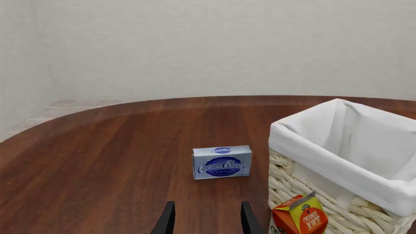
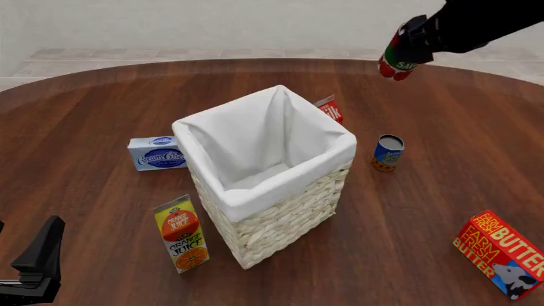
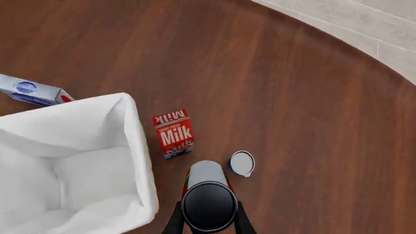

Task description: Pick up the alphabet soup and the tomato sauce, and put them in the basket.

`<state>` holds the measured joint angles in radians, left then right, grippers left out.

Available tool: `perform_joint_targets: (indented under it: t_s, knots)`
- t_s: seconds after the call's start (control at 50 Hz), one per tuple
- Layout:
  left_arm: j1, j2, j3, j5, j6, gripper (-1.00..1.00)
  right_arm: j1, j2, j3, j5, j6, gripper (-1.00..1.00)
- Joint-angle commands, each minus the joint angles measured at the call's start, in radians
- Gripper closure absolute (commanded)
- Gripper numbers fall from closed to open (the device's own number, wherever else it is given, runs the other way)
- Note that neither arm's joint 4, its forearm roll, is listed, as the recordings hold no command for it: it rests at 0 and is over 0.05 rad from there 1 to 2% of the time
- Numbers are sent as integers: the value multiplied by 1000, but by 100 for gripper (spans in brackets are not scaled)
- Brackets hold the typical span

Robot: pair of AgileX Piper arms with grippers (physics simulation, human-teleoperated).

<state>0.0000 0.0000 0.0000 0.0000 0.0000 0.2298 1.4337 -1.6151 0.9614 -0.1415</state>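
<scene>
The left gripper (image 1: pixel 202 219) hung low at the near edge of the table (image 2: pixel 442 210), its fingers spread apart with nothing between them. Just ahead of it and off to its right stood the orange juice carton (image 2: pixel 182 233), beside the near corner of the basket (image 2: pixel 272 220). Farther ahead of the same claw lay the cream cheese box (image 1: pixel 221 162), flat on the wood on the basket's left side.

The right gripper (image 3: pixel 208 222) was raised high over the far right part of the table, clenched on the tomato sauce (image 2: pixel 397 58), which was lifted clear of the surface and tilted. Below that claw and a little nearer stood the alphabet soup (image 2: pixel 388 152), upright on the wood, just right of the basket and apart from it. The milk carton (image 3: pixel 173 133) stood close behind the basket's far wall, left of the held can. A butter box (image 2: pixel 501 254) lay well apart, at the near right.
</scene>
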Motion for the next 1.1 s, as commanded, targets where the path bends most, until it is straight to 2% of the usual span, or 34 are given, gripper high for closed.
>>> perform_joint_targets:
  t_s: [0.02, 0.38, 0.74, 1.1]
  knots:
    - [0, 0, 0, 0, 0, -100, 72, 29, -65, 9, 23, 100]
    - [0, 0, 0, 0, 0, -100, 183, 79, -132, 14, 36, 100]
    - [0, 0, 0, 0, 0, -100, 287, 104, -118, -14, 56, 100]
    - [0, 0, 0, 0, 0, -100, 364, 155, -120, -28, 39, 100]
